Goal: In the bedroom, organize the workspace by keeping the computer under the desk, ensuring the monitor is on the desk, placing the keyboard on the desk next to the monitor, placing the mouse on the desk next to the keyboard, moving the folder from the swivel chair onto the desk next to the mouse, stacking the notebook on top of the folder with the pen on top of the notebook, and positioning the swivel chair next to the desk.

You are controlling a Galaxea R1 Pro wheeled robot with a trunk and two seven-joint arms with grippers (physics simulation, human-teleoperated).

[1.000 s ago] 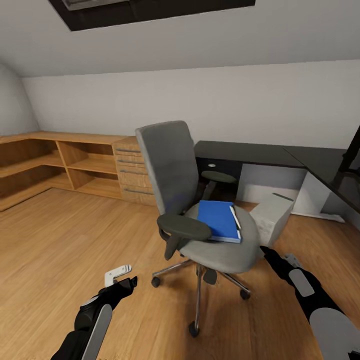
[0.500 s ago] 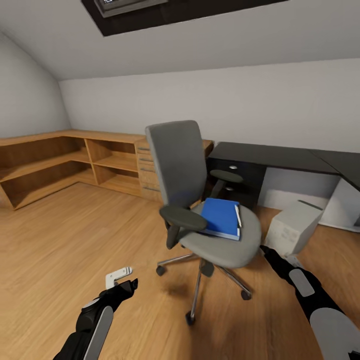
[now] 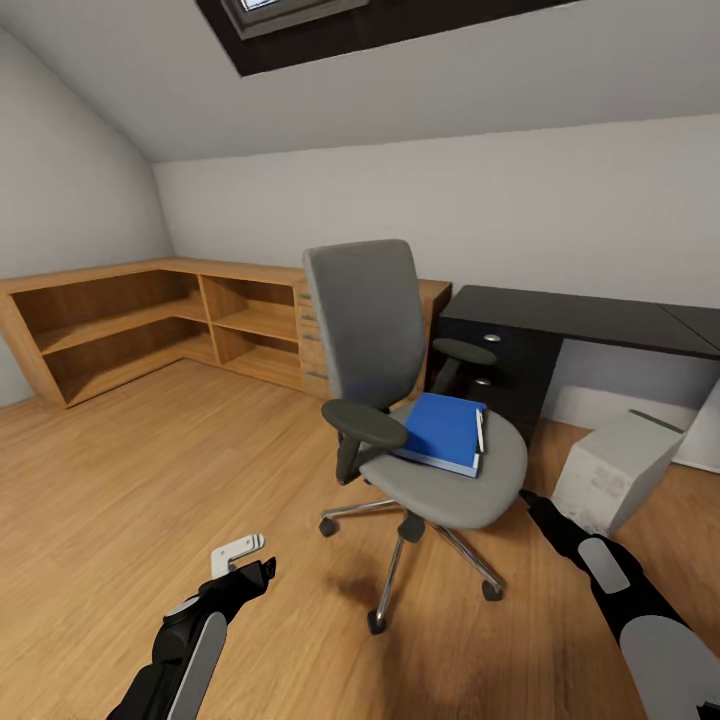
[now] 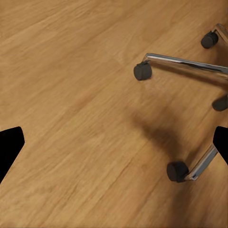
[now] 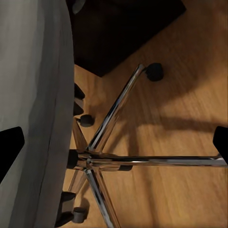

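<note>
1. Folder is seen on the swivel chair seat, pen alongside, ahead of both grippers (not yet moved).
2. Left gripper and right gripper are held wide, nothing gripped.

No writing, label, brand, number or sign can be read anywhere in these pictures. The blue folder on the chair has a plain cover. The grey computer case on the floor carries small marks on its front panel, too blurred to make out as letters.
</note>
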